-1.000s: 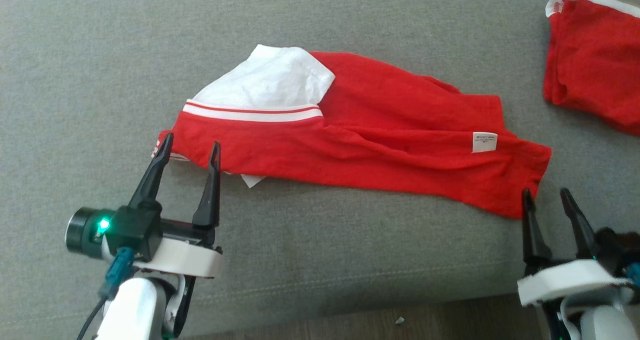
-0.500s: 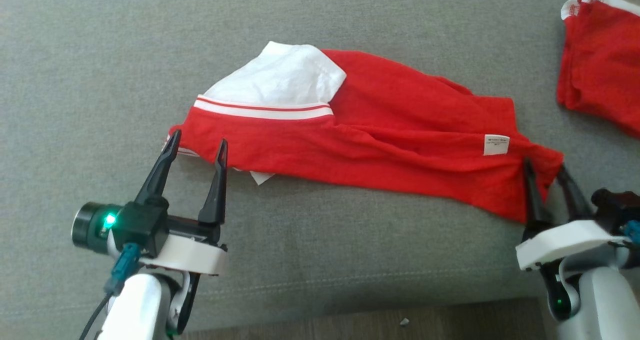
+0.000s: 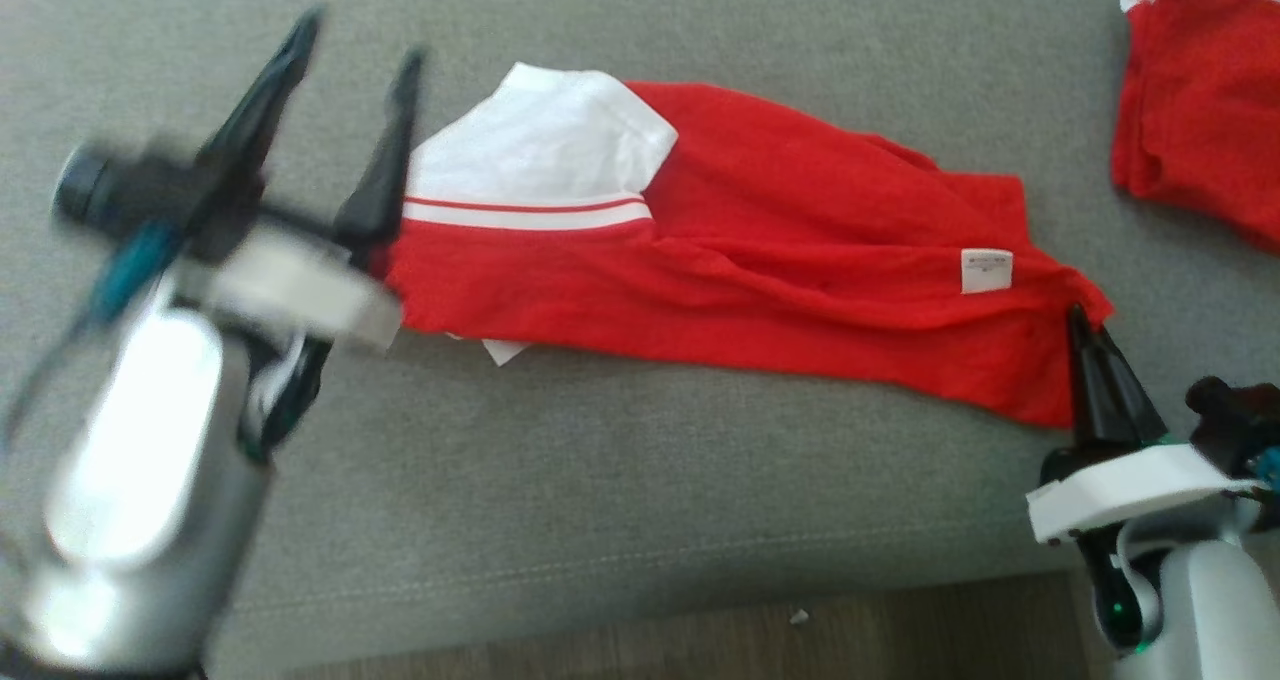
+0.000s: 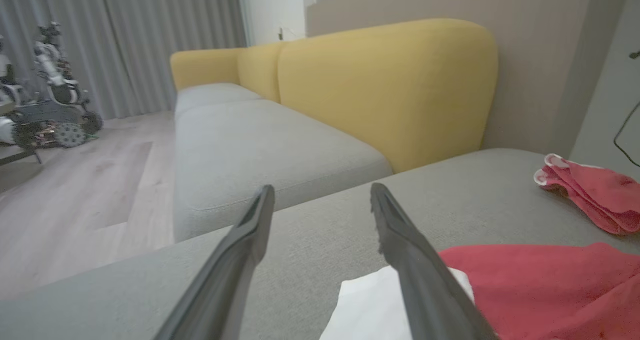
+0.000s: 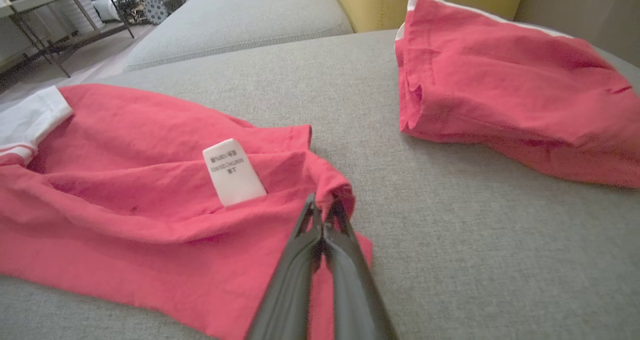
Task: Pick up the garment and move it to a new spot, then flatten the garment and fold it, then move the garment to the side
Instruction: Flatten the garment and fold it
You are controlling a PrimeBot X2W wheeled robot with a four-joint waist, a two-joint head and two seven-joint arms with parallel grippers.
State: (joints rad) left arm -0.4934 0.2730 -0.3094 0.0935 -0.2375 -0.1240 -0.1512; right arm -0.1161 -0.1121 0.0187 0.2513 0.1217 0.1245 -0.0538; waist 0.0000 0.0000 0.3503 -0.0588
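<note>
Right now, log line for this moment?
garment: lying on sofa | left fingers: open, holding nothing | right fingers: shut on garment corner

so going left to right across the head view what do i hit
left gripper with jaws open → white sleeve of the garment → its white label → right gripper, jaws shut on the garment's corner → second red garment

The crumpled red fabric shirt (image 3: 800,270) is a bright, even red, with a plain white sleeve (image 3: 545,145) ending in a white band crossed by one thin red stripe. Its small rectangular label (image 3: 986,269) is white with grey print. The woven grey sofa seat (image 3: 600,480) is unpatterned, and the padded sofa backrest (image 4: 390,85) is mustard yellow. The folded red cloth bundle (image 3: 1200,110) has white edging.
</note>
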